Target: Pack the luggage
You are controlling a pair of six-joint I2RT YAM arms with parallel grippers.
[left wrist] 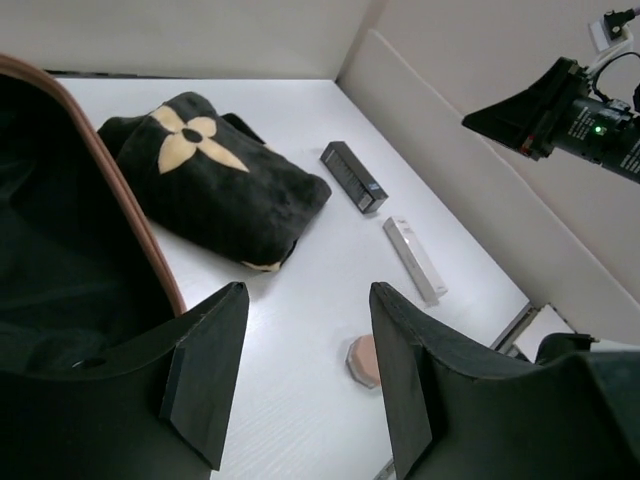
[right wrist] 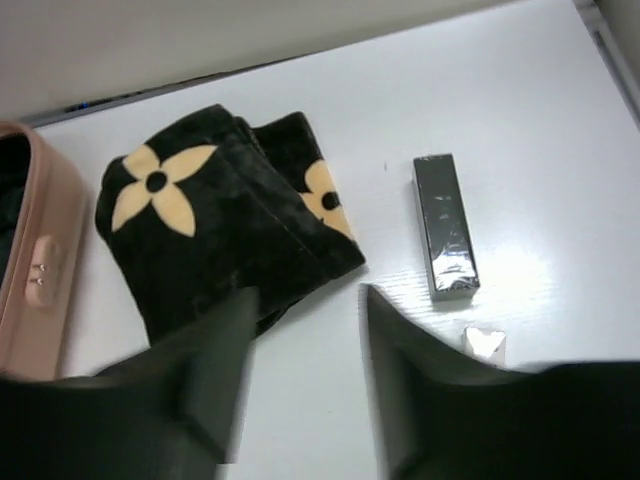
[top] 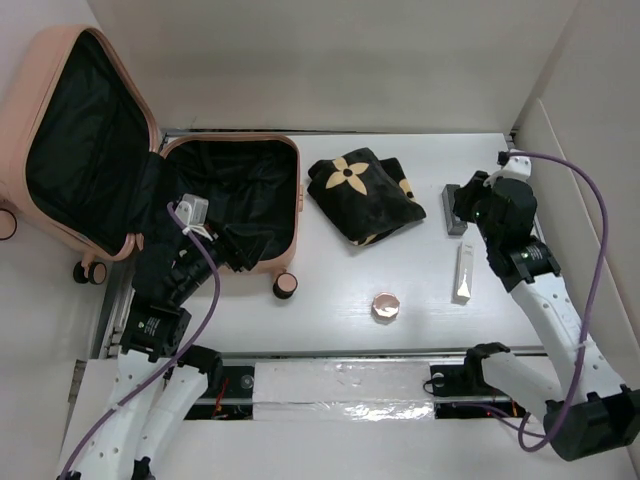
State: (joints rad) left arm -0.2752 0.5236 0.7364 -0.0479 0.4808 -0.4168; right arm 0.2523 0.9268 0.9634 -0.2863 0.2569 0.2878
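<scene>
The peach-pink luggage [top: 290,190] lies open at the left, its black-lined lid [top: 80,140] leaning back; its rim shows in the left wrist view [left wrist: 140,210] and the right wrist view [right wrist: 40,290]. My left gripper [top: 240,255] is open and empty over the luggage's near right corner. A folded black blanket with tan flower marks [top: 362,195] lies to the right of the luggage [left wrist: 210,180] [right wrist: 220,220]. My right gripper [top: 462,205] is nearly closed and empty above a dark box [right wrist: 444,225].
A dark box [left wrist: 353,176], a white box [top: 465,273] [left wrist: 414,258] and a small pink octagonal case [top: 386,306] [left wrist: 362,360] lie on the white table. Walls stand at the back and right. A foil-covered strip [top: 340,385] runs along the near edge.
</scene>
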